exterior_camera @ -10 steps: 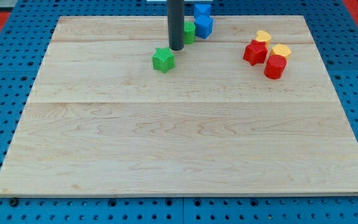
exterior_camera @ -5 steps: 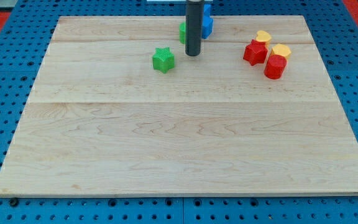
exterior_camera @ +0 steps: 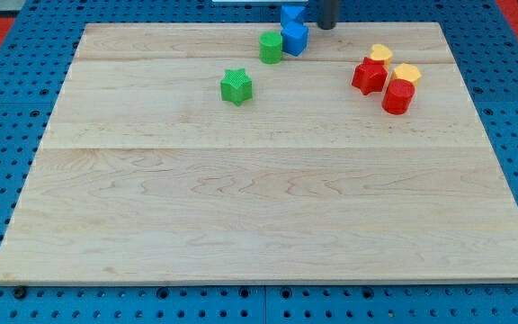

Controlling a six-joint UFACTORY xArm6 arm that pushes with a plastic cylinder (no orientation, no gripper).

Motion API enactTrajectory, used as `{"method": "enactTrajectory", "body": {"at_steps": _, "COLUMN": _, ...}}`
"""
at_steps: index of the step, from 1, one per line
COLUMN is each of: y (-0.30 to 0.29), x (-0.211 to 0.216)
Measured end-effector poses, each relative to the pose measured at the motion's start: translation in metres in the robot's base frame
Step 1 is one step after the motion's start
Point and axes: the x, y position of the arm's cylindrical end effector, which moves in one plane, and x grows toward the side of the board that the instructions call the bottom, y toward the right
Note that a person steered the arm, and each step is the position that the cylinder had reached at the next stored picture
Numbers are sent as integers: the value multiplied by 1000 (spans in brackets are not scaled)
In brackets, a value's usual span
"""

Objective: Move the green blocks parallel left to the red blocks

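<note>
A green star block point(exterior_camera: 236, 85) lies on the wooden board point(exterior_camera: 259, 207) left of centre near the top. A green round block point(exterior_camera: 271, 47) sits up and right of it, touching a blue block point(exterior_camera: 295, 38). A red star-like block point(exterior_camera: 370, 76) and a red cylinder-like block point(exterior_camera: 398, 96) lie at the upper right. My tip point(exterior_camera: 327, 26) is at the view's top edge, just right of the blue blocks, apart from both green blocks.
A second blue block point(exterior_camera: 292, 13) sits at the board's top edge behind the first. Two yellow blocks point(exterior_camera: 381, 53) point(exterior_camera: 406, 73) touch the red blocks. Blue pegboard surrounds the board.
My tip has moved from beside the green blocks to the right and up, to the board's top edge past the blue blocks. The blocks have not moved.
</note>
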Motion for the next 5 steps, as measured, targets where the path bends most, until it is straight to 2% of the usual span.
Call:
{"method": "enactTrajectory", "body": {"at_steps": 1, "y": -60, "x": 14}}
{"method": "enactTrajectory", "body": {"at_steps": 2, "y": -82, "x": 39}}
{"method": "enactTrajectory", "body": {"at_steps": 3, "y": -89, "x": 51}}
{"method": "enactTrajectory", "body": {"at_steps": 5, "y": -44, "x": 66}}
